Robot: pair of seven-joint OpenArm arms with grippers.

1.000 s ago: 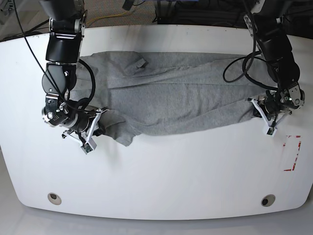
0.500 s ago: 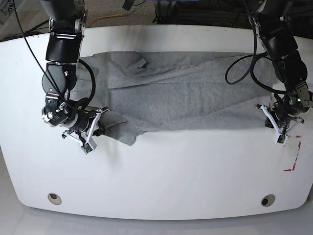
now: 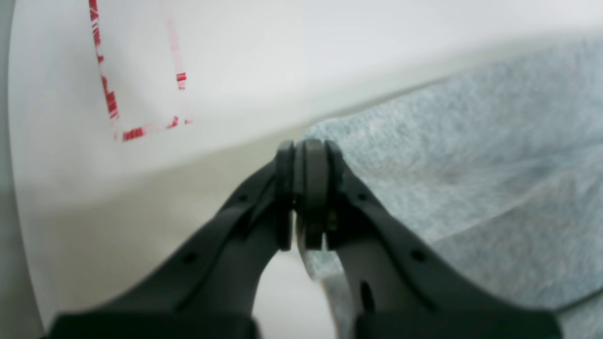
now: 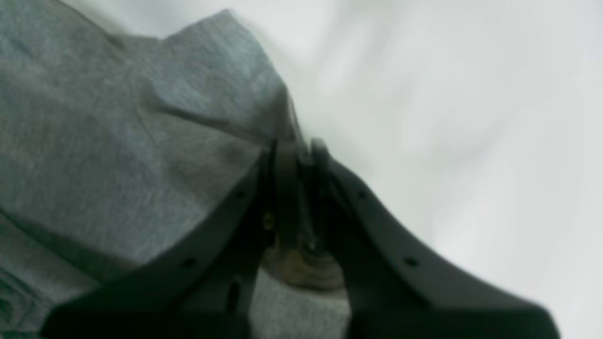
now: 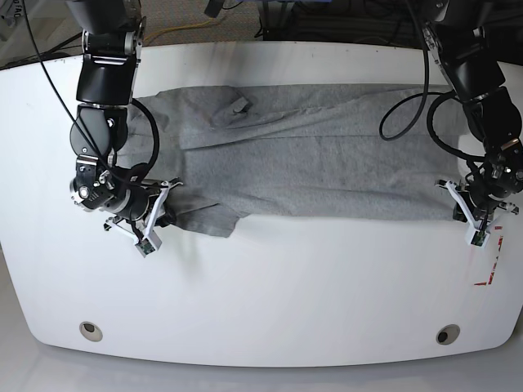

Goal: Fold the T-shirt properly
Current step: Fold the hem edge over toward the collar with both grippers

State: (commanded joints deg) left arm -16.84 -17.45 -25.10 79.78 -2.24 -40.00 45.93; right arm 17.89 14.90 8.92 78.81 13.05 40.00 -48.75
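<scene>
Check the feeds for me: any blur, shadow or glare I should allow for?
Left wrist view: gripper dark and soft-edged, a broad shadow on the tabletop beside it; right wrist view: T-shirt darker, with its fold by the fingertips blurred, and the tabletop washed nearly white; base view: sharper overall, tabletop bright, its front edge looking bowed.

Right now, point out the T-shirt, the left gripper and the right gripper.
T-shirt (image 5: 286, 171): base view, middle of the cloth.
Left gripper (image 3: 308, 148): left wrist view, between the fingertips.
Right gripper (image 4: 297, 153): right wrist view, between the fingertips.
</scene>
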